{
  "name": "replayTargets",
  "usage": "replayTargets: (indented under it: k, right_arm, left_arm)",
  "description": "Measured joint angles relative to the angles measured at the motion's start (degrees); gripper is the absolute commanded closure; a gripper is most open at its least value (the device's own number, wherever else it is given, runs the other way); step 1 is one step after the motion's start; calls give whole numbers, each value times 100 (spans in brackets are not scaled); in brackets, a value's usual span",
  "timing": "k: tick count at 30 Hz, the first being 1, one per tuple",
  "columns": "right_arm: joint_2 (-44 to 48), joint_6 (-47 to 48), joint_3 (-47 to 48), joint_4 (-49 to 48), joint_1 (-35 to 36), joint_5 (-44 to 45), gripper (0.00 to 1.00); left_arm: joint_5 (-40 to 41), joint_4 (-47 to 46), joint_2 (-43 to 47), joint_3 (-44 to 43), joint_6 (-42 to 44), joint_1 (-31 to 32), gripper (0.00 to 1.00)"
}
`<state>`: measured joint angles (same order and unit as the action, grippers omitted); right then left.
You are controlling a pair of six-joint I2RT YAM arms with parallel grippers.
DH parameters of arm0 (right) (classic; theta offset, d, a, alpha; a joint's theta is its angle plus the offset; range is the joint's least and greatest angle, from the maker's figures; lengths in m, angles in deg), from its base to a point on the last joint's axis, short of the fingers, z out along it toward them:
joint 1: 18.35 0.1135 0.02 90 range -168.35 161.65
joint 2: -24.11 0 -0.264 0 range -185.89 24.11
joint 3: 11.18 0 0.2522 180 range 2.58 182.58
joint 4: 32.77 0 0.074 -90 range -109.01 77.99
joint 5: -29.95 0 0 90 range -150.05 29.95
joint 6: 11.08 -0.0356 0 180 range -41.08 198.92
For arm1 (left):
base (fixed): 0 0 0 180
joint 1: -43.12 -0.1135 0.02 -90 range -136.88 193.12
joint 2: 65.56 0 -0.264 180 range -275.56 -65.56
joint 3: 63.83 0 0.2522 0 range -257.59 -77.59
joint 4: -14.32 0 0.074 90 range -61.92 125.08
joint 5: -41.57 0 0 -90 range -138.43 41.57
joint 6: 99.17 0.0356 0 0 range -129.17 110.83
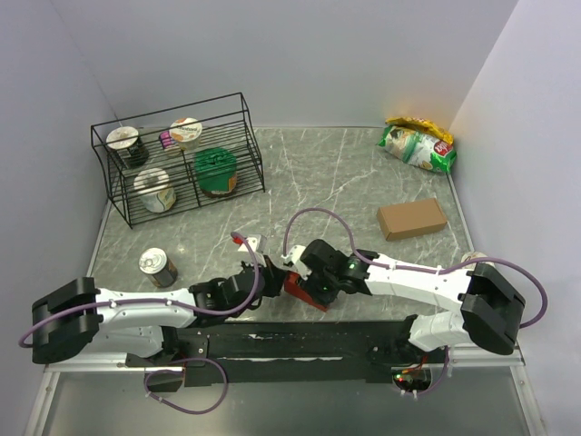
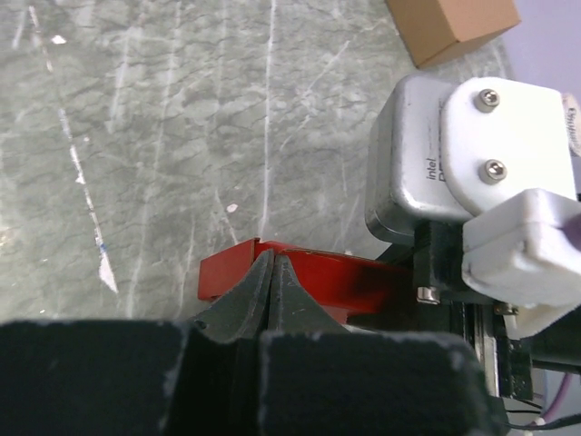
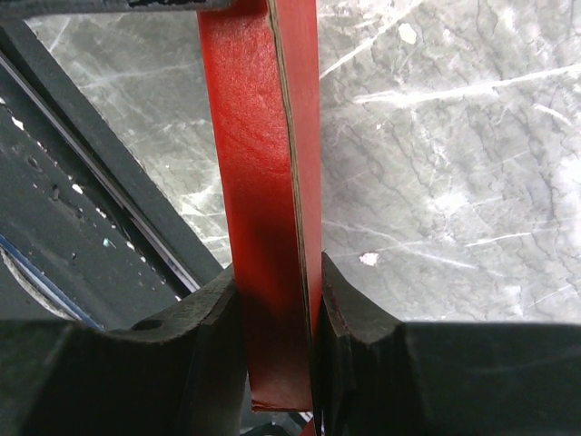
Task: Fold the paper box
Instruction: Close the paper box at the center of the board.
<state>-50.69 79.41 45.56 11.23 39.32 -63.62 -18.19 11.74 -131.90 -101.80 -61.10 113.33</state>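
Paper box: the red paper box [image 3: 263,136] is opened up into a box shape and stands on its thin edge. In the top view it [image 1: 305,292] is in the middle of the table [image 1: 345,173], close to the near edge, between the two arms.
Right gripper: the right gripper [image 3: 277,295] holds the paper box. One dark finger [image 3: 211,313] presses on each flat side, and the red card sticks out past the tips.
Left gripper: the left gripper [image 2: 273,265] is closed tight, with its two tips pressed together. The tips sit right at the top edge of the paper box [image 2: 318,277]. I cannot tell whether any card is pinched between them.
Brown cardboard box: it [image 1: 411,219] lies flat on the right side of the table, well apart from the paper box.
Snack bag: a green and yellow snack bag [image 1: 418,145] lies in the far right corner.
Wire rack: a black wire rack [image 1: 177,159] stands at the far left with cups and cans inside.
Tin can: one tin can [image 1: 157,266] stands alone on the table, in front of the rack.
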Motion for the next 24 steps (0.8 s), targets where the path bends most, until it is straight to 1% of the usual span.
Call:
replayTargets:
  k: [8,11,14,18,20,21,22,23,24]
  right_arm:
    - [-22,-4,0,-153,26,39,74]
    - [-15,-109,4,-407,-55,380,74]
    - [-15,-142,7,-553,-105,568,74]
    - [-15,-157,7,-643,-105,625,74]
    - [-15,-157,7,-671,-103,638,74]
    - [-15,-157,7,-675,-103,640,73]
    - [-15,-157,7,-675,-103,643,73]
    - [-15,-157,7,-675,-103,640,73]
    - [-15,-155,7,-675,-103,636,73]
  left_arm:
    - [229,636,151,-129,-199,55,99]
    - [247,1414,96,0,-208,87,99]
    - [258,2002,-39,142,-223,96,99]
    - [267,2262,-105,146,-177,96,98]
    - [258,2269,-94,146,-111,98,91]
    - [251,2260,-74,146,-63,96,78]
    - [197,2243,-7,146,55,96,72]
    - [142,2210,90,149,184,96,59]
    - [66,2131,227,155,343,81,53]
